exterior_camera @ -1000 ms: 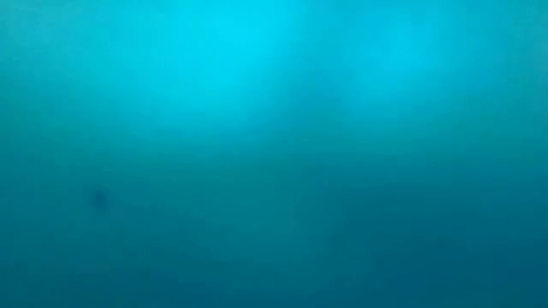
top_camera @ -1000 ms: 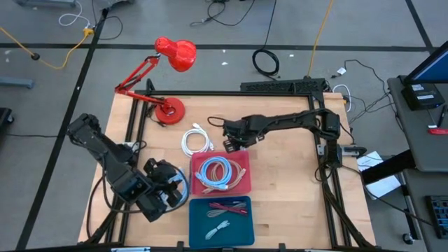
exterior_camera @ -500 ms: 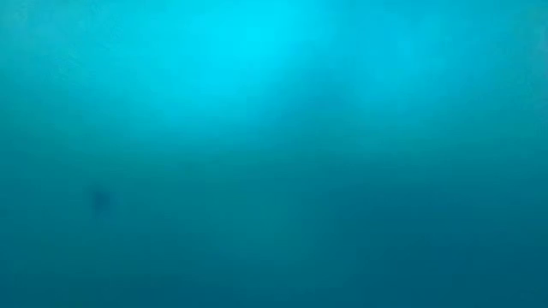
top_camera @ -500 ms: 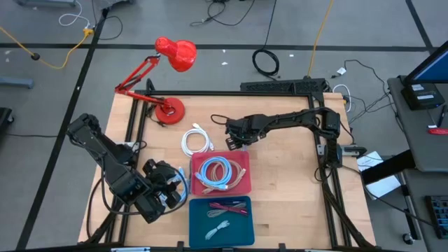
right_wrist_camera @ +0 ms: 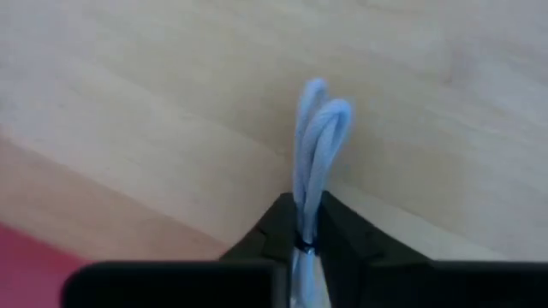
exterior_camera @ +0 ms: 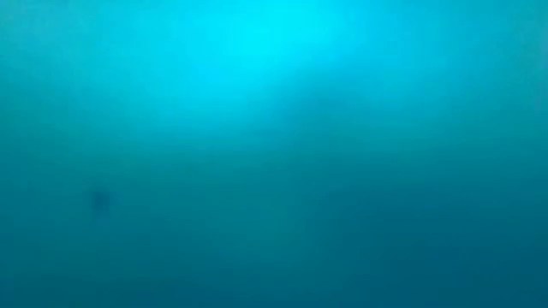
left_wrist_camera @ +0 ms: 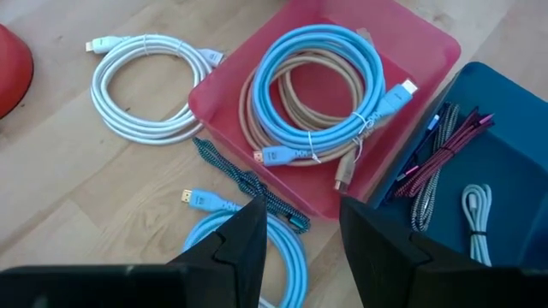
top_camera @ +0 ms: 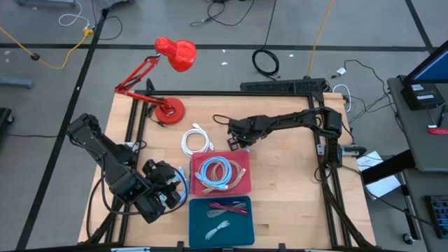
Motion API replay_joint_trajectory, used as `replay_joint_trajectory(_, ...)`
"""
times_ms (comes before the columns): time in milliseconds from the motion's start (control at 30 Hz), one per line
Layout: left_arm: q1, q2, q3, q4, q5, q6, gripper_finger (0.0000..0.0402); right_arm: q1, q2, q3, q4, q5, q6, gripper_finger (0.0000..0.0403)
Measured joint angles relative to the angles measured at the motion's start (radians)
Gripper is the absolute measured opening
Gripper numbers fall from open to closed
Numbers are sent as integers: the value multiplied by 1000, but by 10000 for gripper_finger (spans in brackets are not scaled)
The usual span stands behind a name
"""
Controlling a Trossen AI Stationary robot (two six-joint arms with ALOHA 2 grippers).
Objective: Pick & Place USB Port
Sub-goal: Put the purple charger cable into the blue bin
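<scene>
Right tool – spread a second ago – now pinches a pale cable loop beside the red tray

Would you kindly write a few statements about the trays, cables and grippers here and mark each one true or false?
1. The right gripper is shut on a pale looped cable. True.
2. The red tray holds a light blue coiled cable. True.
3. The white coiled cable lies inside the blue tray. False: it lies on the bare table, beside the red tray.
4. The left gripper is clamped on a cable. False: its fingers stand apart with nothing between them.
5. The red desk lamp stands between the two trays. False: it stands at the table's far corner.
</scene>
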Motion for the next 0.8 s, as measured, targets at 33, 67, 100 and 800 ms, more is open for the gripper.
replay_joint_trajectory(33, 0, 0, 0, 0, 0, 0, 152, 0, -3, 0, 20, -2, -5, 18)
replay_joint_trajectory(67, 0, 0, 0, 0, 0, 0, 152, 1, -6, 0, 30, -4, -6, 19)
replay_joint_trajectory(100, 0, 0, 0, 0, 0, -1, 152, 2, -10, 0, 32, -7, -7, 20)
replay_joint_trajectory(800, 31, 0, 0, -3, 25, -20, 152, 213, -372, 1, 195, -193, -322, 13)
